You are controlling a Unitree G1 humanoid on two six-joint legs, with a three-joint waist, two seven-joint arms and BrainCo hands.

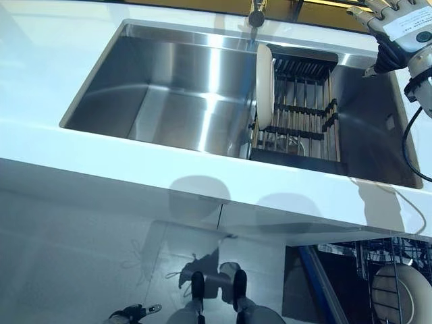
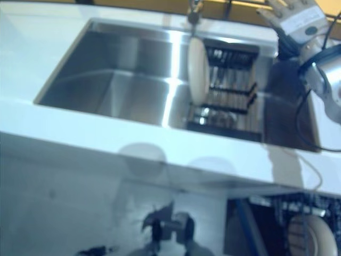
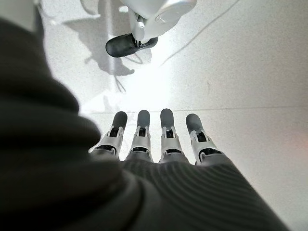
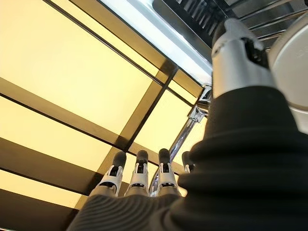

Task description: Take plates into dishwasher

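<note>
White desk (image 1: 135,175) with a recessed stainless-steel sink (image 1: 169,101). In its dark wire rack (image 1: 304,115), well below and inward of the raised right hand (image 1: 398,23), one round white plate (image 1: 264,86) stands on edge, faces sideways. Right hand: fingers straight, empty. Left hand (image 3: 154,139), low over the floor: fingers straight, empty. No legible writing.

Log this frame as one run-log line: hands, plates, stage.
right hand: open, raised beyond sink, empty | left hand: open, idle, low | plate: upright in sink rack | another plate in dishwasher rack | stage: reaching
</note>
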